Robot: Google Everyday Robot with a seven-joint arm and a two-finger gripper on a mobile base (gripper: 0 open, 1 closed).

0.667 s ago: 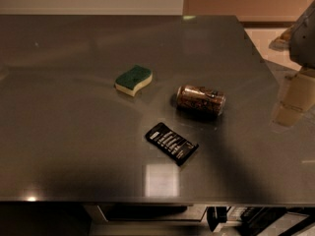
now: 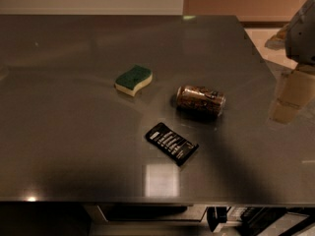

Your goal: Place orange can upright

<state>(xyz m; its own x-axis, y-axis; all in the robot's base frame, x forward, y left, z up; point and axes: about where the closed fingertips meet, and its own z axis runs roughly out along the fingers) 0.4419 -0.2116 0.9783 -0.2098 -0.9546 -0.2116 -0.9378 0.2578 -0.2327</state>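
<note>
The orange can (image 2: 201, 100) lies on its side near the middle of the grey table (image 2: 74, 146), a brownish-orange body with dark mottled print, its long axis running left to right. My gripper (image 2: 284, 109) hangs at the right edge of the view, above the table's right side. It is well to the right of the can and not touching it. It holds nothing that I can see.
A green and yellow sponge (image 2: 133, 79) lies left of the can. A flat black packet (image 2: 172, 143) lies in front of the can. The table's front edge runs along the bottom of the view, and its right edge is near the gripper.
</note>
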